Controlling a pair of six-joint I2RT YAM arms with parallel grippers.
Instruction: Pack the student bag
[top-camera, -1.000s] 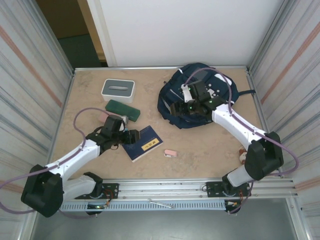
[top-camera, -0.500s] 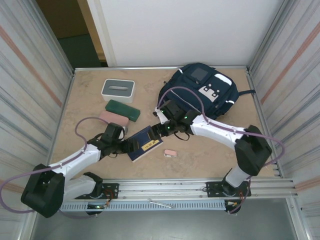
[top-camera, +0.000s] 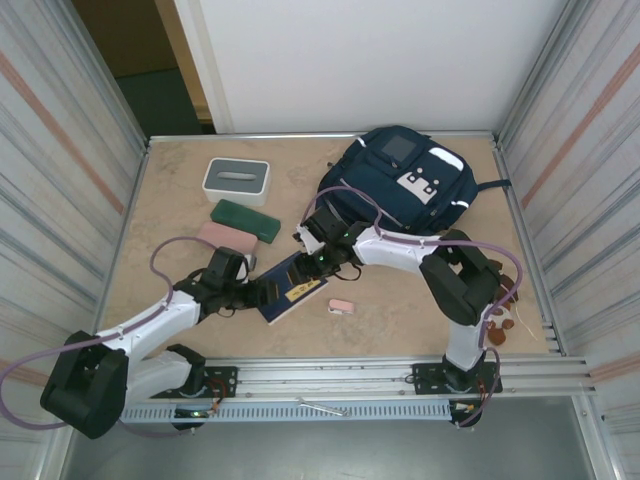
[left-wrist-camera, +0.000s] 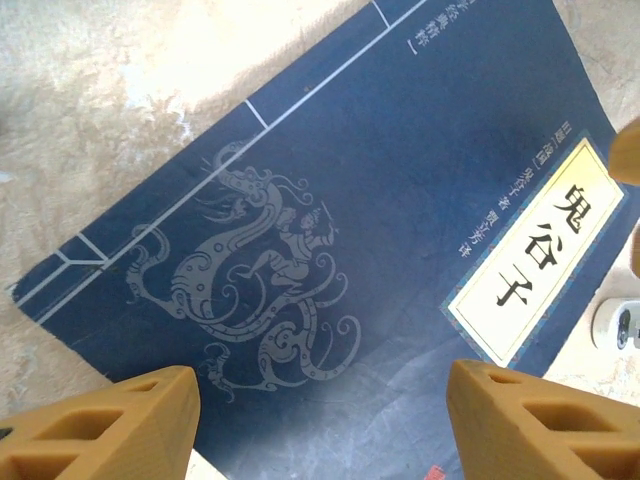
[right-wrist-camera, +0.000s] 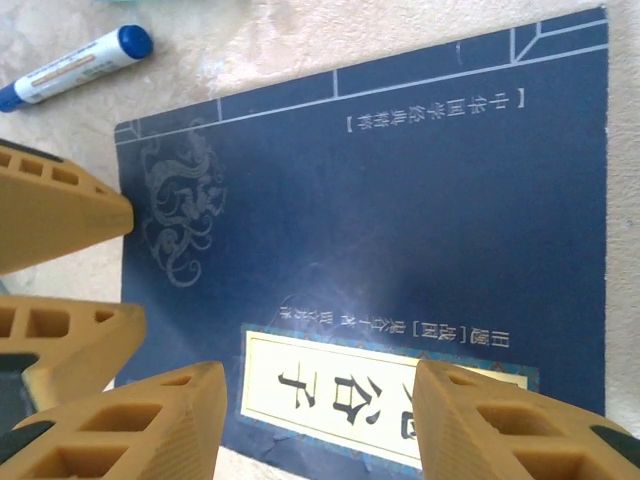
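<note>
The book (top-camera: 296, 290) lies flat on the tabletop (top-camera: 400, 310), with a hand over it from each of two opposite edges. The left hand (left-wrist-camera: 320, 420) stands fairly wide and holds nothing. The right hand (right-wrist-camera: 318, 425) is part open and empty, its jaws either side of the yellow label (right-wrist-camera: 380, 385). The bag (top-camera: 405, 185) sits at the far right, apart from the book; I cannot tell whether its mouth is open.

Likely trouble: the left fingers (right-wrist-camera: 60, 215) are just beside the right hand, so the two could clash. A thin, flat book offers little edge to pinch, so jaws may skid on the cover or shove it toward the marker (right-wrist-camera: 75, 65).
</note>
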